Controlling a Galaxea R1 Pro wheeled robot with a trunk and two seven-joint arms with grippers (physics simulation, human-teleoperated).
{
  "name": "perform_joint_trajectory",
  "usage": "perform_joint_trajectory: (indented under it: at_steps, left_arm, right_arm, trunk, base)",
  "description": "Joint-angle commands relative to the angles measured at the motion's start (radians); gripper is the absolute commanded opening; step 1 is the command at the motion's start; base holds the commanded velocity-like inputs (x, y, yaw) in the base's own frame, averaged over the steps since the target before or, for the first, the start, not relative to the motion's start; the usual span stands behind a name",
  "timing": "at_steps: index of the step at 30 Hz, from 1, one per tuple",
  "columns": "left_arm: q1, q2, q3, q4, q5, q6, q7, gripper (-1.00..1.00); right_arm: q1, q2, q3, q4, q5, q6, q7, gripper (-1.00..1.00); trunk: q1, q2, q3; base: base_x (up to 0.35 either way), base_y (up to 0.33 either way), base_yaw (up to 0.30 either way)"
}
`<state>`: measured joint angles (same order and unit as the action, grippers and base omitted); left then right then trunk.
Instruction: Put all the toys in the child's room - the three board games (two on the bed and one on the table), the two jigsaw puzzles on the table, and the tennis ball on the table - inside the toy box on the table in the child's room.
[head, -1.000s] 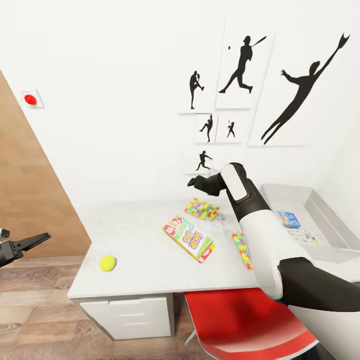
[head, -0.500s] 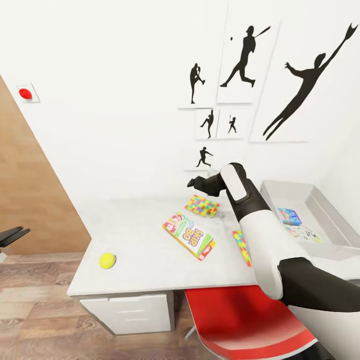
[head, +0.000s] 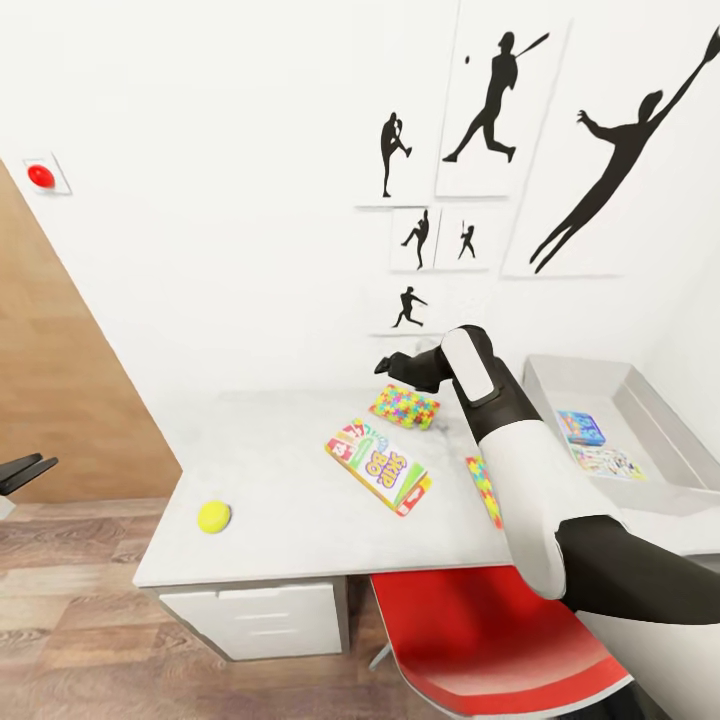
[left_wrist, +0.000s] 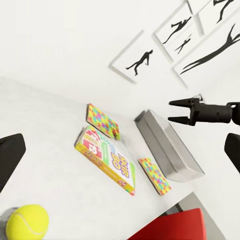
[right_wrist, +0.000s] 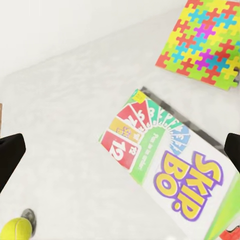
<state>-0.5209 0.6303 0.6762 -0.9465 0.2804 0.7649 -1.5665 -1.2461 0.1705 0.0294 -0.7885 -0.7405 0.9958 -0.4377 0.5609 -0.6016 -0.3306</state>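
Note:
On the pale table (head: 280, 470) lie a tennis ball (head: 214, 516), a Skip-Bo board game (head: 378, 466) and two jigsaw puzzles: one at the back (head: 404, 406), and one (head: 484, 490) partly behind my right forearm. The grey toy box (head: 640, 420) at the table's right end holds a blue board game (head: 579, 428) and a pale printed box (head: 607, 462). My right gripper (head: 385, 364) hangs open and empty above the table, just behind the back puzzle. The left gripper (head: 28, 468) is open at the left, off the table. The bed is out of view.
A red chair (head: 490, 640) stands tucked under the table's front edge, below my right arm. White drawers (head: 255, 618) sit under the table's left end. A wooden panel (head: 60, 400) is at the left, and silhouette pictures (head: 490, 110) hang on the wall behind.
The view has shifted a little. My left gripper has drawn back toward the left edge of the picture. The right arm and the toys have kept their places.

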Motion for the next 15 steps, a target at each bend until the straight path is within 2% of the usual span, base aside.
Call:
perform_joint_trajectory:
  at_steps: [1,15]
  left_arm:
    - [-0.001,0.0,0.0,0.0,-0.001,0.01,-0.004,1.0]
    - [-0.001,0.0,0.0,0.0,-0.003,0.008,-0.004,1.0]
  right_arm:
    - [-0.001,0.0,0.002,-0.001,-0.01,0.001,-0.01,1.0]
    - [0.0,0.001,0.001,-0.003,-0.01,0.0,-0.01,1.0]
  trunk:
    - [0.0,-0.001,-0.002]
    - [0.0,-0.001,-0.004]
  base:
    - [0.0,0.0,0.0]
    - [0.0,0.003,0.0]
